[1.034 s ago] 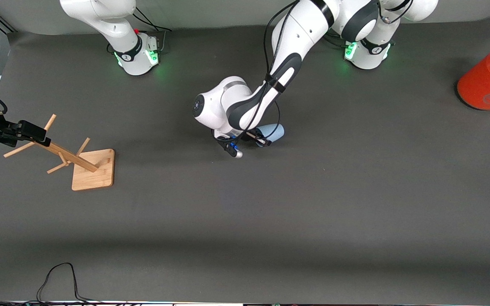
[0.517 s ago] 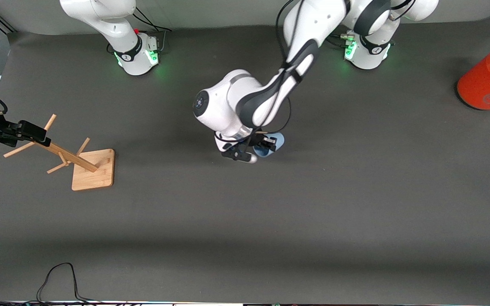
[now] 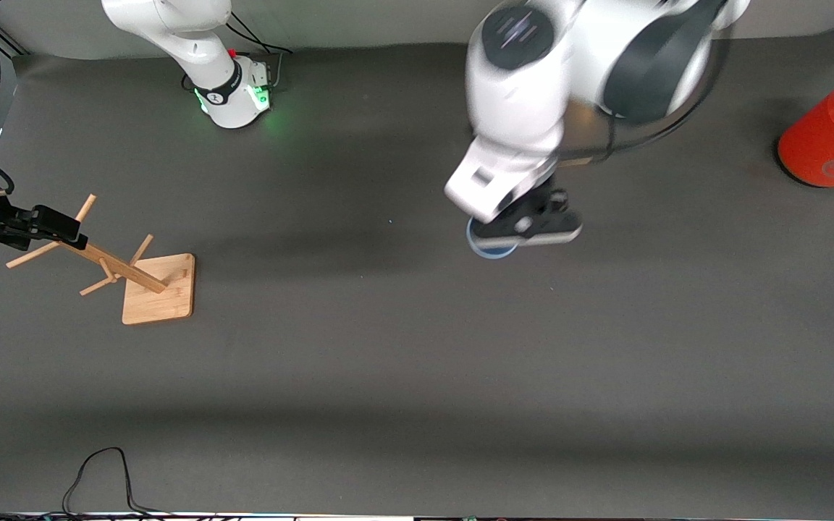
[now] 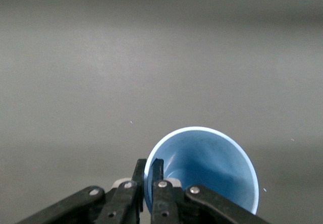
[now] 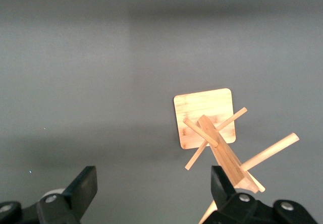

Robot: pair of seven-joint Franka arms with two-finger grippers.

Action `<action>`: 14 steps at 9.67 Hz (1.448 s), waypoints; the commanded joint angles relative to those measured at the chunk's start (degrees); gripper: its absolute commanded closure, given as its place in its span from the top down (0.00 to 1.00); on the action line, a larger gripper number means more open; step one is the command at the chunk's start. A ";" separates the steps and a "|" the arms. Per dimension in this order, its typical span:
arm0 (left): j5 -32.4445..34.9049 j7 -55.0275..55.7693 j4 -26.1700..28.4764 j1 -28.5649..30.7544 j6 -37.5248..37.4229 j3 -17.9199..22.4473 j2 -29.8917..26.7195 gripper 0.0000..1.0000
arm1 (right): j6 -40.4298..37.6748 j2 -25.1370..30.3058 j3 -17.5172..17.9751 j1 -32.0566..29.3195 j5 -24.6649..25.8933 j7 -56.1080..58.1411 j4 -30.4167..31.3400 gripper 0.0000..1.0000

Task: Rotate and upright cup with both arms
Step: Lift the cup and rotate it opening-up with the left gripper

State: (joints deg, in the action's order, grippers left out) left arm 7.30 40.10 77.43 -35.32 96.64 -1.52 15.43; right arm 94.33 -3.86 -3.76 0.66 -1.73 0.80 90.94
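Note:
The pale-blue cup [image 3: 490, 250] is mostly hidden under my left gripper [image 3: 525, 226] in the front view; only an arc of its rim shows, mouth turned upward. In the left wrist view the cup [image 4: 212, 158] shows its open mouth, and my left gripper [image 4: 149, 164] is shut on its rim wall, one finger inside and one outside. I cannot tell whether the cup rests on the mat. My right gripper [image 3: 55, 224] waits open and empty over the wooden rack at the right arm's end of the table; its fingers stand wide apart in the right wrist view [image 5: 154, 178].
A wooden peg rack [image 3: 158, 288] on a square base leans under the right gripper, and it also shows in the right wrist view [image 5: 204, 115]. A large orange-red can [image 3: 833, 137] lies at the left arm's end. A black cable [image 3: 98, 470] loops at the table's near edge.
The left arm has swung toward its own end of the table and turned its wrist. The cup went from lying on its side to mouth-up in the gripper. The right arm has not moved.

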 commanded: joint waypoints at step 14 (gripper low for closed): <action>5.44 25.20 23.73 -1.67 46.36 0.02 16.13 0.00 | 0.51 0.44 -0.02 0.04 0.50 1.13 0.55 1.00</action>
State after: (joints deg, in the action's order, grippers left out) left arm 11.66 62.80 102.17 -35.58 142.97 -1.97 31.05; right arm 94.33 -3.86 -3.76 0.65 -1.73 0.81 91.05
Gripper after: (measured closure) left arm 0.921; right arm 0.000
